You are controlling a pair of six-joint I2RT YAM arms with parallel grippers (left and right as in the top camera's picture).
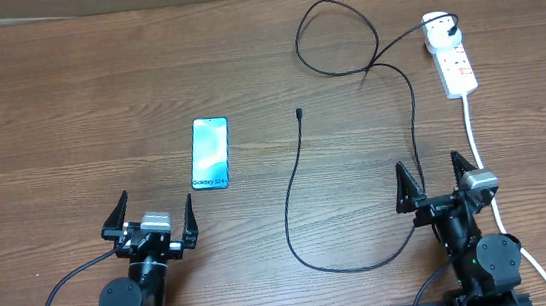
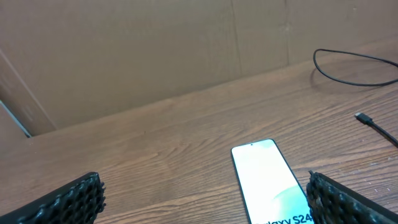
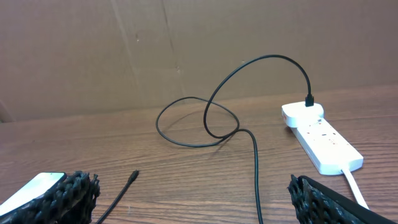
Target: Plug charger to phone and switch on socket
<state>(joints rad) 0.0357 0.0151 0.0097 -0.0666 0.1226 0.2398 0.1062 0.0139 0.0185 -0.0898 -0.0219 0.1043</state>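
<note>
The phone [image 1: 210, 153] lies flat on the wooden table, blue screen up, "Galaxy" text at its near edge; it also shows in the left wrist view [image 2: 268, 180]. The charger, a long thin black cable [image 1: 296, 186], loops across the table; its free connector tip [image 1: 298, 113] lies right of the phone, also in the right wrist view [image 3: 133, 176]. Its other end is plugged into the socket [image 1: 453, 58], a white power strip at the far right [image 3: 323, 140]. My left gripper [image 1: 152, 217] is open and empty just below the phone. My right gripper [image 1: 442, 179] is open and empty near the cable.
The socket's thick white cord [image 1: 481, 158] runs down past the right arm towards the table's front edge. A brown cardboard wall [image 3: 186, 50] stands behind the table.
</note>
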